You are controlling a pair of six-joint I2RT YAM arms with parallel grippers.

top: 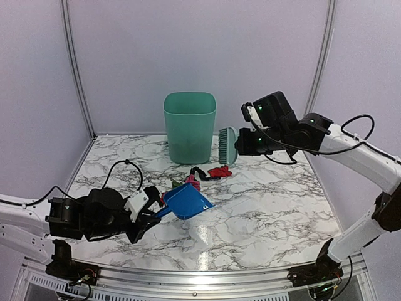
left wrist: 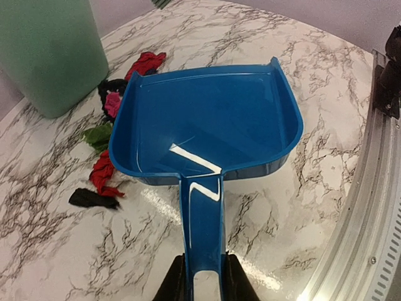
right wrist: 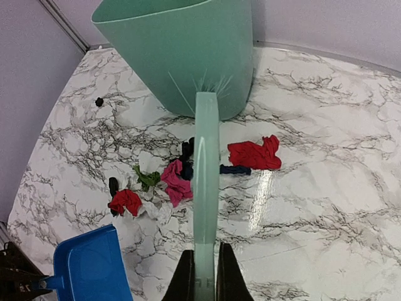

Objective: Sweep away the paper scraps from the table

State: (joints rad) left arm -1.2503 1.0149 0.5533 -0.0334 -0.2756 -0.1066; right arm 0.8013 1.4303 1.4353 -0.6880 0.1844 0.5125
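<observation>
The paper scraps point(top: 207, 174) lie in a loose cluster on the marble table point(top: 269, 207) in front of the bin: red point(right wrist: 254, 153), magenta-pink point(right wrist: 177, 180), green point(right wrist: 147, 179), black and white pieces. They also show left of the dustpan in the left wrist view point(left wrist: 103, 172). My left gripper point(left wrist: 203, 279) is shut on the handle of the blue dustpan point(left wrist: 207, 122), whose mouth sits beside the scraps. My right gripper point(right wrist: 205, 276) is shut on the handle of the green hand brush point(right wrist: 205, 163), held in the air above the scraps.
A tall green bin point(top: 190, 127) stands at the back of the table, just behind the scraps. A metal rail point(top: 188, 276) runs along the near edge. One small black scrap point(right wrist: 99, 101) lies apart, left of the bin.
</observation>
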